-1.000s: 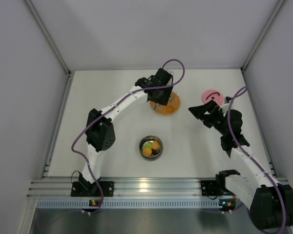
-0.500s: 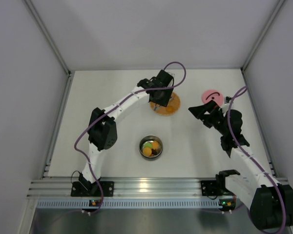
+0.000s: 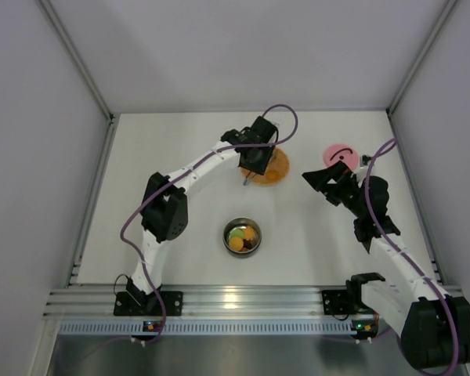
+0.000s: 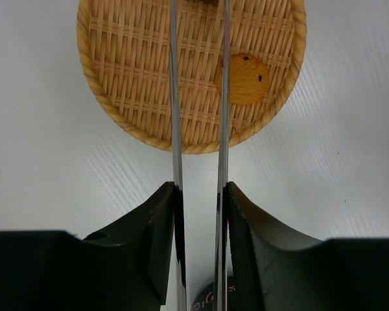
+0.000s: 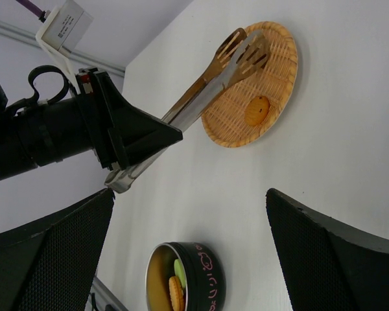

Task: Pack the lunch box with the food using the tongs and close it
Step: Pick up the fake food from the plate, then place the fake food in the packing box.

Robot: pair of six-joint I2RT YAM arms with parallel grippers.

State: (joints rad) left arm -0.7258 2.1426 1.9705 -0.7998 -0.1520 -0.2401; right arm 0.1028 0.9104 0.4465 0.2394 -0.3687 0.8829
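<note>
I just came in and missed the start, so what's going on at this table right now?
The left hand grips the tongs, their tips over the woven plate, where one round orange biscuit lies. The lunch box, nearer the arms, already holds several food pieces, green and orange among them. Its pink lid lies off to the right, and the right hand hovers open near it, holding nothing.

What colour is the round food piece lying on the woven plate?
The food piece is orange-yellow with a few small dark specks; the left wrist view shows it best.
</note>
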